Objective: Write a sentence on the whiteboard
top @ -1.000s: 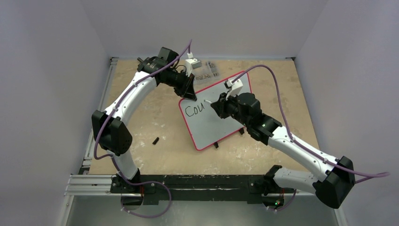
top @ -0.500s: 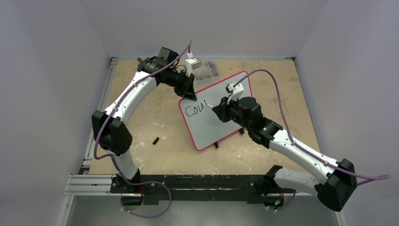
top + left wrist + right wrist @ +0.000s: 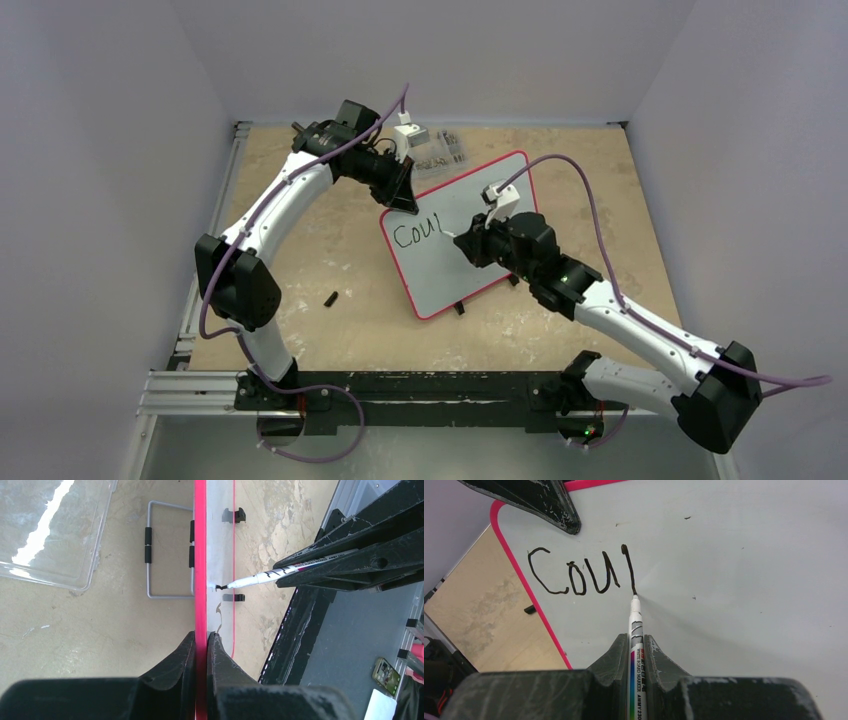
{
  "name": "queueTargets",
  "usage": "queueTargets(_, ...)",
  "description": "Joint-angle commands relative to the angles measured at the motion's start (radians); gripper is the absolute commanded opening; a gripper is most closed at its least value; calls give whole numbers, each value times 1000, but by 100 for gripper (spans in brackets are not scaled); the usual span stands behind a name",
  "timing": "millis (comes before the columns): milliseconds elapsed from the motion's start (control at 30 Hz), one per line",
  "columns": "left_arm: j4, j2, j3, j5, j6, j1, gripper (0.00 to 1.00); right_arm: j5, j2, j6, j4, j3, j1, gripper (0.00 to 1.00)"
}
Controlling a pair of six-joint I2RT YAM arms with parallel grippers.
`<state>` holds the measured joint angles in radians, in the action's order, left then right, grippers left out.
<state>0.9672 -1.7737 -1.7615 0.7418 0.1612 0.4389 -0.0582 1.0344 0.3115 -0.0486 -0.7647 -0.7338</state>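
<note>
The whiteboard (image 3: 445, 275) with its red-pink frame stands tilted on the table, with "Cou" and one vertical stroke (image 3: 574, 572) written in black near its upper left. My left gripper (image 3: 404, 199) is shut on the board's top edge (image 3: 200, 555); its fingers (image 3: 201, 634) pinch the pink frame. My right gripper (image 3: 468, 241) is shut on a whiteboard marker (image 3: 636, 630). The marker's tip touches the board at the bottom of the last stroke. The marker also shows in the left wrist view (image 3: 270, 574), tip on the board face.
A small black cap (image 3: 330, 298) lies on the table left of the board. A clear plastic box (image 3: 441, 151) sits at the back, behind the board. A wire stand (image 3: 167, 555) is behind the board. The board's black feet (image 3: 460, 308) rest near the front.
My right gripper has moved the marker down the board toward the near side, drawing a vertical stroke after "Cou". The left gripper and the board have not moved.
</note>
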Motion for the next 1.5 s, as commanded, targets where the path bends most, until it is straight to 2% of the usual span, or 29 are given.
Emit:
queueTargets(0, 64, 3, 4, -52, 95, 41, 0, -8, 18, -10, 14, -66, 4, 0)
queueTargets(633, 68, 2, 4, -54, 98, 46, 0, -111, 70, -46, -2, -153, 12, 0)
queueTargets(900, 67, 3, 4, -55, 98, 46, 0, -107, 70, -51, -8, -166, 18, 0)
queueTargets(1467, 25, 42, 8, -135, 62, 46, 0, -37, -93, -45, -96, -136, 16, 0)
